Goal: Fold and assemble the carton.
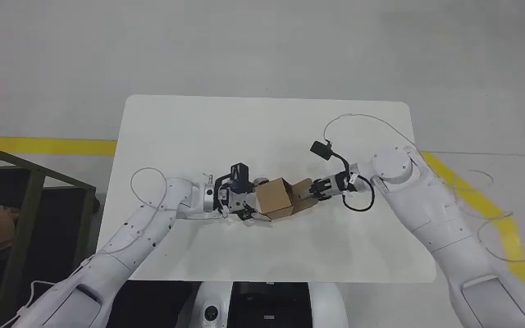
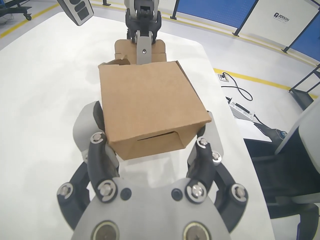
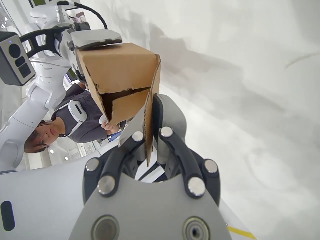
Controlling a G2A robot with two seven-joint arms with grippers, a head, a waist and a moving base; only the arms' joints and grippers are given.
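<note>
A small brown cardboard carton (image 1: pixel 275 197) is held above the middle of the white table (image 1: pixel 262 123), between both arms. My left gripper (image 2: pixel 150 131) clamps the carton (image 2: pixel 147 106) across its two sides, at the end whose flaps are tucked in. My right gripper (image 3: pixel 150 126) at the opposite end is shut on an outstanding lid flap (image 3: pixel 150 116) of the carton (image 3: pixel 117 68); the inner flaps there sit folded in with a gap between them. The same flap (image 2: pixel 140 48) shows in the left wrist view behind the box, pinched by the right gripper's fingers (image 2: pixel 143 51).
The table around the arms is bare white surface on all sides. A thin white cable (image 1: pixel 361 115) arcs over the table's right part near the right arm. A dark cart (image 1: pixel 33 205) stands off the table's left edge.
</note>
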